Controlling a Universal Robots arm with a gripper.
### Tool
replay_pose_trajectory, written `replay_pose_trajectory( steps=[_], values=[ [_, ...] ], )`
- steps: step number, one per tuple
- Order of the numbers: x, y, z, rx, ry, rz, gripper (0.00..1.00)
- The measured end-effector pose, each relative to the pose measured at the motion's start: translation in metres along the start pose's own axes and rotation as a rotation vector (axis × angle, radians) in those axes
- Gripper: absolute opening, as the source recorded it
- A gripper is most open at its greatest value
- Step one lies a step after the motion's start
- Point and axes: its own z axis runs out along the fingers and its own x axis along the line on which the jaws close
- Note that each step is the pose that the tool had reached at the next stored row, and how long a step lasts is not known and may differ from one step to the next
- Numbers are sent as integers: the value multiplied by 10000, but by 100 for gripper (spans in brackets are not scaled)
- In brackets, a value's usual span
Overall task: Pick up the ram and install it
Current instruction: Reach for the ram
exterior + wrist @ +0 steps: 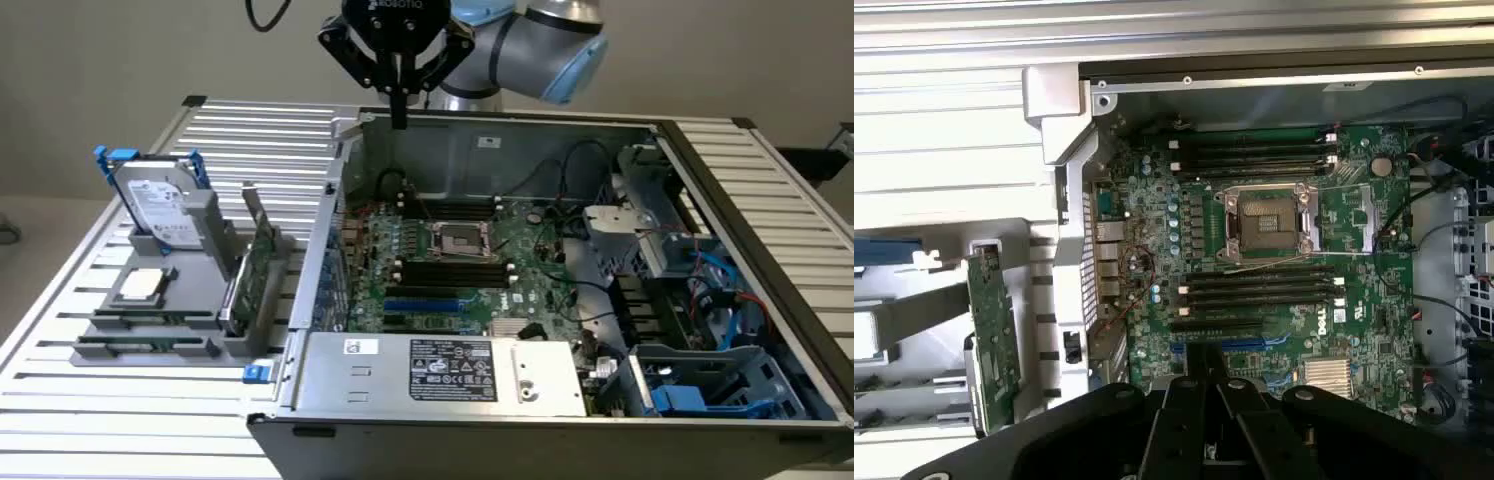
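Two ram sticks (pixel 144 346) lie flat, one behind the other, in the grey holder (pixel 200 300) on the exterior view's left; each is a thin green strip. My gripper (pixel 399 112) hangs high over the back wall of the open computer case (pixel 400 375), far from the ram. Its fingers are shut together with nothing between them. In the wrist view the shut gripper (pixel 1204 362) points down at the motherboard (pixel 1154 200), whose black memory slots (pixel 1259 290) flank the bare CPU socket (pixel 1269 220).
The holder also carries a silver hard drive with blue rails (pixel 158 205), an upright green expansion card (pixel 260 265) and a CPU chip (pixel 144 285). Cables and drive bays (pixel 694 300) crowd the case's right side. A slatted metal table (pixel 107 420) lies underneath.
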Motion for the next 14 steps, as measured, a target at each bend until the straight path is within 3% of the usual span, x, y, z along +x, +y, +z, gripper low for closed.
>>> replay_pose_trajectory(
  steps=[8,14],
  values=[
    [6,0,-2,2,2,-2,11],
    [264,-19,3,9,115,5,11]
  ],
)
